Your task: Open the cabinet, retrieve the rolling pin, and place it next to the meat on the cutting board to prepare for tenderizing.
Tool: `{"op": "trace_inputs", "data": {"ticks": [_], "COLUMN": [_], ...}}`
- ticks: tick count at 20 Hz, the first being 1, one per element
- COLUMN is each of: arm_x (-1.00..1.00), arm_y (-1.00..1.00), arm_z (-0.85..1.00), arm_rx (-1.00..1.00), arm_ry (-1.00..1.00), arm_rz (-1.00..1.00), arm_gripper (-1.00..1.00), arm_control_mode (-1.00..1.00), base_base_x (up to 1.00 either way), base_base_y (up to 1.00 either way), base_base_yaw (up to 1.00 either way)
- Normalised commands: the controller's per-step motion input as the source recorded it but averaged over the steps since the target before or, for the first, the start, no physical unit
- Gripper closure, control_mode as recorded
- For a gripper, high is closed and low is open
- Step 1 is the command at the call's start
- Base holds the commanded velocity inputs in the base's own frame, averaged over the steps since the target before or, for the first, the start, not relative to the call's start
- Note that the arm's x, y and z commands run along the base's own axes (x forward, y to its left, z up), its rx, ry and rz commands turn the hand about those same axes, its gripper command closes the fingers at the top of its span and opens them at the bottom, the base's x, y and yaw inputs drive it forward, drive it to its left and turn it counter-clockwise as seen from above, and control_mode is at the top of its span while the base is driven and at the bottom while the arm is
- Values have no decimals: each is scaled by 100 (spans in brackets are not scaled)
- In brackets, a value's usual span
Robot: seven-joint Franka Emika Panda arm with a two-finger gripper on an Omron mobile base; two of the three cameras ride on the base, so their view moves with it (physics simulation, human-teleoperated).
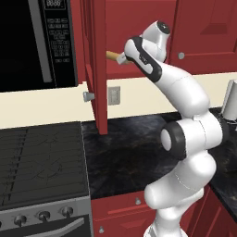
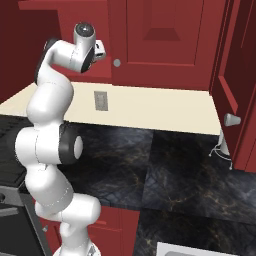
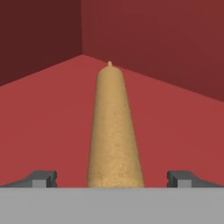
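The cabinet's door [image 1: 96, 69] stands swung open, its round grey knob [image 1: 88, 96] facing outward. The arm reaches into the cabinet over the shelf [image 3: 48, 122]. On that red shelf lies the tan rolling pin [image 3: 114, 131], running lengthwise away from the hand toward the back corner. One end of the rolling pin [image 1: 112, 55] shows beside the door's edge. My gripper [image 3: 113, 179] is open, its two dark fingertips [image 3: 43, 178] set wide on either side of the pin's near end, not touching it. The meat and the cutting board are out of view.
A black microwave [image 1: 37, 41] hangs left of the open door above a stove [image 1: 41, 162]. A black stone counter [image 1: 125, 152] runs below, with a wall outlet [image 1: 114, 95]. A closed red cabinet door [image 2: 160, 35] is right of the arm, and another red door [image 2: 235, 75] juts out at far right.
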Motion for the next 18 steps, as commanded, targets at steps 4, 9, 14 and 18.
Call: {"op": "trace_inputs", "data": {"ticks": [4, 9, 14, 18], "arm_x": [24, 19, 9, 1], "arm_y": [1, 6, 20, 24], "arm_z": [-2, -5, -22, -32], "arm_rx": [0, 0, 0, 0], "arm_ry": [1, 1, 2, 2], "arm_rz": [0, 0, 1, 2], "arm_gripper": [-100, -100, 100, 100], "arm_control_mode": [-100, -100, -100, -100], "base_base_x": [0, 0, 0, 0], "base_base_y": [0, 0, 0, 0], "base_base_yaw": [0, 0, 0, 0]}}
